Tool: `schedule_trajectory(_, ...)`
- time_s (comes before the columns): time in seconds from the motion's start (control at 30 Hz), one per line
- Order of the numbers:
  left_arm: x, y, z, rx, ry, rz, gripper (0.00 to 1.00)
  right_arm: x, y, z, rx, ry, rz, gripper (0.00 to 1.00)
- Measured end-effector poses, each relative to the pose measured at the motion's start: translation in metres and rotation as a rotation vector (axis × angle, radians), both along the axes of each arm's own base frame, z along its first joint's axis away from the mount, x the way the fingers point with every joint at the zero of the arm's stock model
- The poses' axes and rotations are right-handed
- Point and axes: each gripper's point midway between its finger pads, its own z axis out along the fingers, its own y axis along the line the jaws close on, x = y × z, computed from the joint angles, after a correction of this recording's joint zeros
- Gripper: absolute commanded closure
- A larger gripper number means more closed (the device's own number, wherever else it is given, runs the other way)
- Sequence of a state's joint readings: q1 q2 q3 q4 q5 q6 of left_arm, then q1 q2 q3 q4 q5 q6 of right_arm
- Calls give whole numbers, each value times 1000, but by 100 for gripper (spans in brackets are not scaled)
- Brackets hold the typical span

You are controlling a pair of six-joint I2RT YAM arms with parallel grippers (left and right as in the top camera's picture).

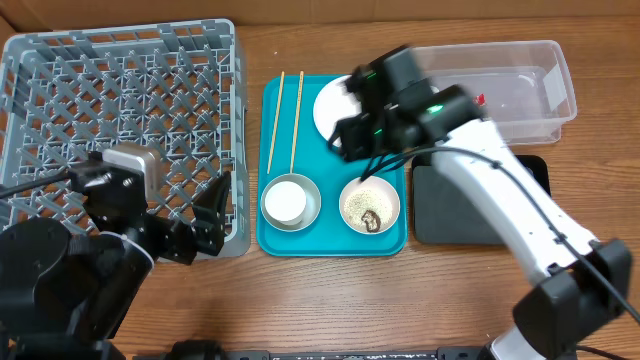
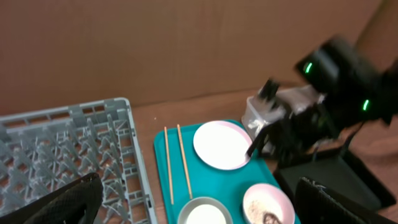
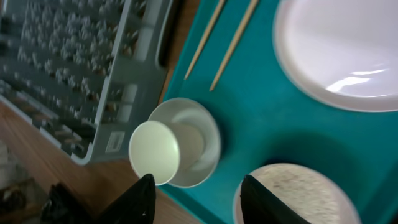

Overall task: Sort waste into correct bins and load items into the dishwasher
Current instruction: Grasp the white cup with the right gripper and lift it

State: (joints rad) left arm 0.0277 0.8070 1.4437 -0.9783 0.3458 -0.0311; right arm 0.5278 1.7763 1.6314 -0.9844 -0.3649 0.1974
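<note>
Across the left of the tabletop (image 1: 350, 300) the grey dish rack (image 1: 120, 90) is sitting with nothing loaded in it. Beside it the teal tray (image 1: 330, 235) is carrying all the dishes. The clear tub (image 1: 530, 75) is lying at the far right with the red-and-white wrapper (image 1: 481, 99) apparently inside, and the black tray (image 1: 450, 215) is lying just in front of the tub.

On the teal tray the white plate (image 1: 328, 108) is sitting at the back, with the metal bowl (image 1: 312, 212) in front of it, the white cup (image 1: 284, 200) nested inside that bowl. The small white bowl (image 1: 392, 192) is holding the rice (image 1: 362, 205) and the brown lump (image 1: 372, 220), and the chopsticks (image 1: 296, 120) are lying along the left side.

I am judging the white cup to be the next pick. One finger should be going inside its rim and one outside. I should be carrying it level and tipping it only over its bin, so nothing is spilling onto the tray.

My right arm is reaching in from the lower right across the black tray, wrist angled down over the tray. My right tool (image 3: 198, 186) is partly open and carrying nothing. My left arm is held high by the rack's corner, and my left tool (image 2: 199, 199) is gaping wide and empty, facing the tray.
</note>
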Motion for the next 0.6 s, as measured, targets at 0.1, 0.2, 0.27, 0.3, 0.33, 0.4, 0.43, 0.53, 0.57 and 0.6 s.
schedule_trajectory(0.1, 8, 12, -21, -52, 118, 95, 0, -15, 23, -21, -57, 21, 52, 60)
schedule_trajectory(0.2, 19, 21, -49, -75, 255, 172, 0, -23, 34, -42, -121, 33, 70, 61)
schedule_trajectory(0.27, 27, 23, -64, -87, 331, 192, 0, -28, 41, -56, -156, 41, 85, 61)
schedule_trajectory(0.3, 30, 23, -71, -94, 363, 197, 0, -30, 44, -61, -168, 45, 91, 61)
schedule_trajectory(0.33, 34, 22, -77, -99, 389, 198, 0, -32, 47, -66, -180, 50, 98, 61)
schedule_trajectory(0.4, 40, 20, -84, -110, 424, 193, 0, -37, 52, -78, -205, 63, 112, 62)
schedule_trajectory(0.43, 41, 20, -87, -112, 438, 192, 0, -39, 54, -84, -215, 69, 118, 64)
schedule_trajectory(0.53, 43, 19, -97, -121, 491, 194, 0, -43, 61, -101, -241, 90, 133, 66)
schedule_trajectory(0.57, 44, 18, -101, -123, 512, 195, 0, -44, 62, -106, -249, 94, 137, 72)
schedule_trajectory(0.6, 45, 18, -106, -123, 533, 196, 0, -45, 62, -111, -259, 96, 141, 81)
